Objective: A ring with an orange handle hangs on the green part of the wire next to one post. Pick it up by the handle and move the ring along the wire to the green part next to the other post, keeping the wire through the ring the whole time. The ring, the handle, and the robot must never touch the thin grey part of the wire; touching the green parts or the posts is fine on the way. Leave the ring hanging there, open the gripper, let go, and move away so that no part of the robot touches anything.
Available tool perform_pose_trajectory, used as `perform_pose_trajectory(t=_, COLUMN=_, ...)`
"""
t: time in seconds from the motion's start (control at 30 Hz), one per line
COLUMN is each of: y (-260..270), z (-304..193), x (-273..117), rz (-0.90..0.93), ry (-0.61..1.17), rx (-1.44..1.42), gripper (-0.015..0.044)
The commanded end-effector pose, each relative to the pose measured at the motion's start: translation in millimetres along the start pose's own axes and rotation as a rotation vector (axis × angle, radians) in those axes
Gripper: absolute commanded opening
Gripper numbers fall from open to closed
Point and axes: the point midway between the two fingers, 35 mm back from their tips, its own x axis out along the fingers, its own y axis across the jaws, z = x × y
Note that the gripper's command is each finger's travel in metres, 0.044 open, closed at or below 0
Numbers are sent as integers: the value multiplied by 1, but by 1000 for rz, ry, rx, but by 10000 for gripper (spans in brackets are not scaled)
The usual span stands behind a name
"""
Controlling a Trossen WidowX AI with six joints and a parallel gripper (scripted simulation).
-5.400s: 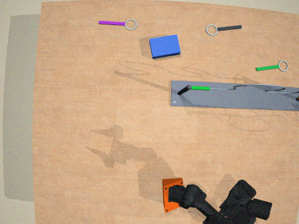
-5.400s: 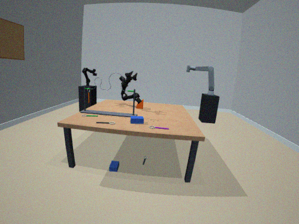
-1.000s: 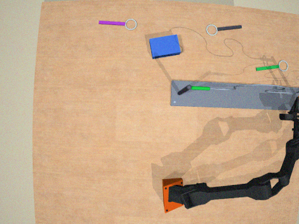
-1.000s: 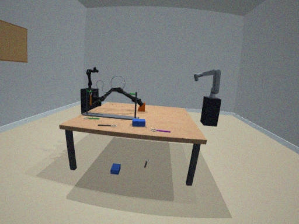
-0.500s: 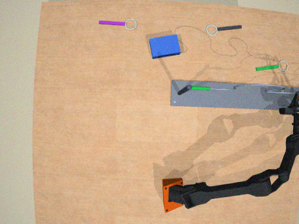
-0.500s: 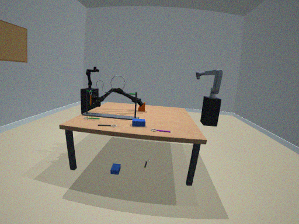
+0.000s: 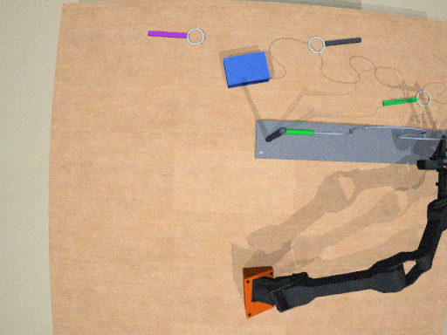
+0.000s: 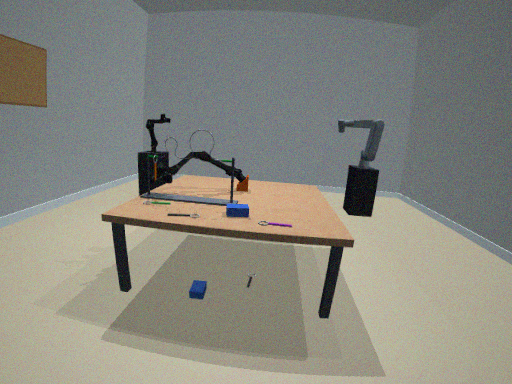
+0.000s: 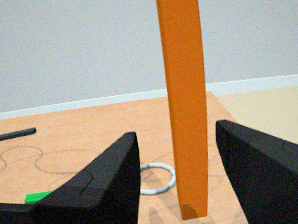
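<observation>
Orange handle (image 8: 155, 169) (image 9: 187, 110) hanging near far-left post (image 8: 148, 175), between jaws (image 8: 161, 179) (standing apart, ungripped)

The top view's right edge cuts off the grey base plate (image 7: 323, 150).

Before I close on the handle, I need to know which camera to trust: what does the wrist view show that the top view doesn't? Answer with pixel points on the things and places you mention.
Wrist only: the orange handle (image 8: 155, 170) (image 9: 187, 110) between the open gripper (image 7: 442, 147) (image 8: 156, 180) (image 9: 177, 136) fingers, and the wall (image 8: 280, 75) (image 9: 75, 50).

Top only: the blue box on the table (image 7: 246, 69) (image 8: 237, 210), purple handle (image 7: 168, 34) (image 8: 280, 225), grey board (image 7: 279, 150) (image 8: 185, 200).

Both: gripper fingers, the green handle (image 7: 399, 101) (image 8: 161, 203) (image 9: 37, 198) and its white ring (image 7: 416, 99) (image 8: 147, 203) (image 9: 174, 175), black handle (image 7: 342, 42) (image 8: 178, 215) (image 9: 17, 135).
</observation>
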Motion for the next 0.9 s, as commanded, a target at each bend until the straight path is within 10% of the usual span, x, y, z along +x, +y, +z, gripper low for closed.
perform_pose_trajectory(t=0.0, y=0, z=-1, x=0, rz=-2, ry=4, rx=-2, gripper=160)
perform_pose_trajectory(t=0.17, y=0, z=-1, x=0, rz=-2, ry=4, rx=-2, gripper=160)
perform_pose_trajectory(t=0.57, y=0, z=0, x=0, rz=0, ry=0, rx=0, gripper=-150)
perform_pose_trajectory(t=0.87, y=0, z=3, x=0, rz=1, ry=0, rx=0, gripper=-150)
